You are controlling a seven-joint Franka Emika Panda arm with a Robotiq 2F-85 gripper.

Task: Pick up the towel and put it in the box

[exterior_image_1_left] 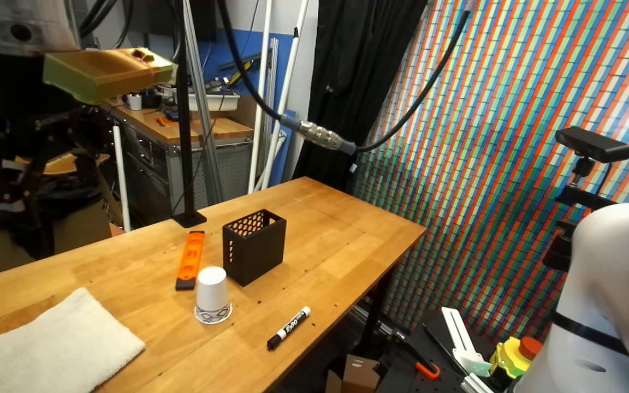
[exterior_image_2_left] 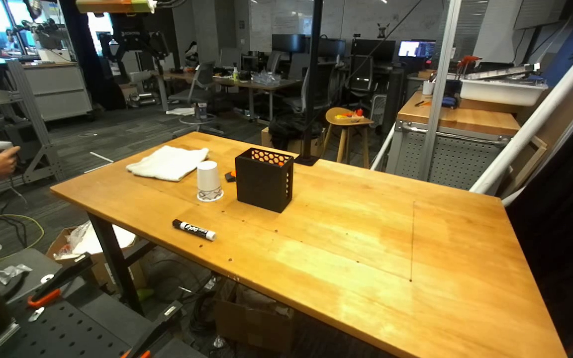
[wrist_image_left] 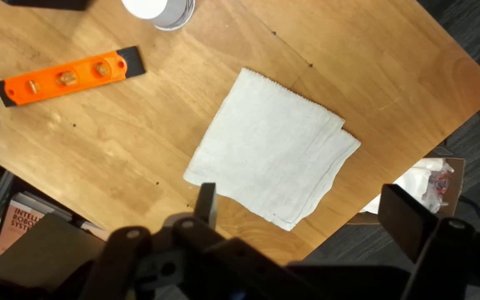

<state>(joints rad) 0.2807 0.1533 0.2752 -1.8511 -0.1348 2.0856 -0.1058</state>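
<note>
Gripper: upper left in both exterior views, jaws spread, nothing held. Towel: lower, slightly right, flat on the table; pickup not yet done. Box: farther right; no towel visible inside, although the interior shows only partly. Lift, transfer and release remain.

In the wrist view, a book shows left of the pincer, past the edge of the tabletop. Its cover carries three lines in capitals that start "INTELL", "ROBO" and "SYSTE"; their ends are unreadable. The brand name "EXPO" stands on the marker, lower than the pincer and to its right in both exterior views; finer print beside the name is too small to read. In an exterior view, a lit screen well to the right of the pincer shows content too small to read.
</note>
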